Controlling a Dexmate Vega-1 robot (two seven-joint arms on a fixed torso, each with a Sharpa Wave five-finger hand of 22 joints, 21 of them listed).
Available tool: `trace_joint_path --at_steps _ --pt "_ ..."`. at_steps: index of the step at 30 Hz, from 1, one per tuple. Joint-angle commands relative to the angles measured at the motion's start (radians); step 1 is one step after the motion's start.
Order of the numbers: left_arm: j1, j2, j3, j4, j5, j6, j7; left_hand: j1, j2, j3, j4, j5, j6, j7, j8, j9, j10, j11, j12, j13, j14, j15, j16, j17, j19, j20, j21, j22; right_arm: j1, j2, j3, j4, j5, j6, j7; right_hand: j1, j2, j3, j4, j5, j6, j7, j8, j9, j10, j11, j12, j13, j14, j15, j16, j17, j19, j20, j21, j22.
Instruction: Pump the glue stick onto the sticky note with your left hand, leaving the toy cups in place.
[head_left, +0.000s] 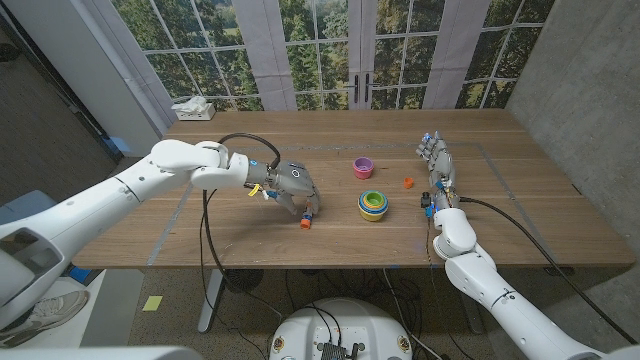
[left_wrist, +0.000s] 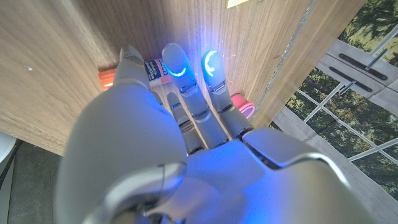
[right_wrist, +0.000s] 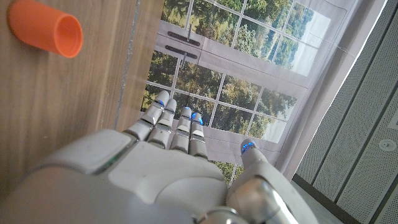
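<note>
Near the worktop's (head_left: 330, 235) front middle, your left hand (head_left: 290, 186) is bent down over the glue stick (head_left: 306, 221), which lies at its fingertips. The wrist view shows the fingers (left_wrist: 178, 65) reaching the stick's label, its orange cap just beside them; whether they have closed on it cannot be told. Judged step: taking hold of the stick, before any pumping. A yellow corner at the far edge of that wrist view may be the sticky note (left_wrist: 239, 3); its place on the worktop is not plain. Next, you need a firm grip and a lift clear of the stacked cups (head_left: 373, 204), the pink cup (head_left: 362, 168) and the orange cup (head_left: 408, 182). Your right hand (head_left: 437, 160) waits well apart, fingers straight, holding nothing.
</note>
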Motion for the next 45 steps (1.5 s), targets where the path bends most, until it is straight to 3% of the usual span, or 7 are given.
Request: trace_joint_path --at_steps 1,14,21,26,33,39,45 --pt "0.008 -0.003 0.028 0.026 0.041 0.025 0.075 0.006 -0.001 0.008 -0.007 -0.010 0.011 0.002 -0.003 0.002 0.011 0.003 -0.003 0.001 0.010 0.001 0.007 0.001 0.011 -0.132 0.006 0.003 -0.005 -0.012 0.000 -0.020 -0.016 -0.008 -0.010 -0.009 0.003 -0.004 -0.002 0.000 0.004 0.010 0.006 0.004 0.008 0.000 0.006 0.001 0.014 -0.003 0.008 0.001 0.009 0.003 -0.003 0.006" --pt "0.030 0.004 0.051 0.045 0.068 0.066 0.168 0.010 0.008 0.031 -0.015 -0.032 0.050 0.019 0.001 0.001 0.042 0.001 0.000 0.003 0.015 0.001 0.015 -0.005 0.011 -0.131 0.007 0.010 -0.014 -0.025 -0.001 -0.049 -0.060 -0.023 -0.039 -0.010 0.004 -0.004 -0.005 0.000 0.008 0.009 0.006 0.004 0.012 0.001 0.006 0.000 0.022 0.002 0.010 -0.002 0.012 0.002 -0.011 0.006" --pt "0.038 0.001 0.065 0.066 0.075 0.084 0.206 0.034 0.030 0.061 -0.028 -0.038 0.060 0.032 0.000 0.004 0.076 0.001 0.006 0.006 0.005 0.001 0.016 0.002 -0.002 -0.132 0.008 0.023 -0.024 -0.029 0.002 -0.065 -0.060 -0.030 -0.044 -0.009 0.003 -0.005 -0.009 0.000 0.010 0.010 0.007 0.004 0.016 0.002 0.007 0.000 0.024 0.004 0.010 -0.004 0.014 0.001 -0.016 0.006" --pt "0.047 -0.001 0.079 0.099 0.099 0.094 0.296 0.034 0.020 0.064 -0.032 -0.043 0.075 0.037 0.003 0.006 0.101 0.002 0.010 0.008 0.006 0.001 0.025 0.006 0.000 -0.132 0.011 0.030 -0.033 -0.038 0.006 -0.088 -0.073 -0.048 -0.057 -0.009 0.004 -0.006 -0.011 0.000 0.011 0.008 0.007 0.004 0.020 0.001 0.008 -0.001 0.027 0.000 0.011 -0.005 0.015 0.001 -0.020 0.006" --pt "0.062 -0.002 0.097 0.125 0.105 0.118 0.370 0.043 0.011 0.081 -0.038 -0.041 0.120 0.063 0.015 0.012 0.226 0.005 0.041 0.021 -0.001 0.000 0.038 0.005 0.000 -0.133 0.014 0.054 -0.036 -0.045 0.011 -0.105 -0.073 -0.061 -0.059 -0.009 0.004 -0.006 -0.013 0.000 0.013 0.007 0.008 0.004 0.023 0.001 0.008 -0.001 0.034 0.000 0.013 -0.007 0.017 0.000 -0.024 0.006" --pt "0.064 -0.001 0.109 0.122 0.102 0.147 0.348 0.079 0.040 0.125 -0.044 -0.036 0.206 0.097 0.037 0.020 0.350 0.006 0.070 0.050 0.011 -0.001 0.073 0.034 0.004 -0.133 0.008 0.077 -0.033 -0.050 0.011 -0.108 -0.083 -0.069 -0.061 -0.009 0.005 -0.006 -0.015 0.000 0.015 0.007 0.008 0.004 0.025 0.001 0.008 -0.001 0.034 0.001 0.013 -0.008 0.018 -0.001 -0.029 0.006" --pt "0.055 -0.007 0.122 0.138 0.099 0.154 0.350 0.063 0.080 0.174 -0.038 -0.036 0.284 0.113 0.050 0.023 0.448 0.009 0.100 0.087 -0.024 0.001 0.042 0.127 0.016 -0.134 0.019 0.165 -0.034 -0.052 0.013 -0.110 -0.088 -0.068 -0.065 -0.010 0.006 -0.007 -0.016 0.000 0.017 0.006 0.008 0.004 0.026 0.002 0.008 -0.001 0.035 0.001 0.013 -0.009 0.020 0.000 -0.032 0.006"
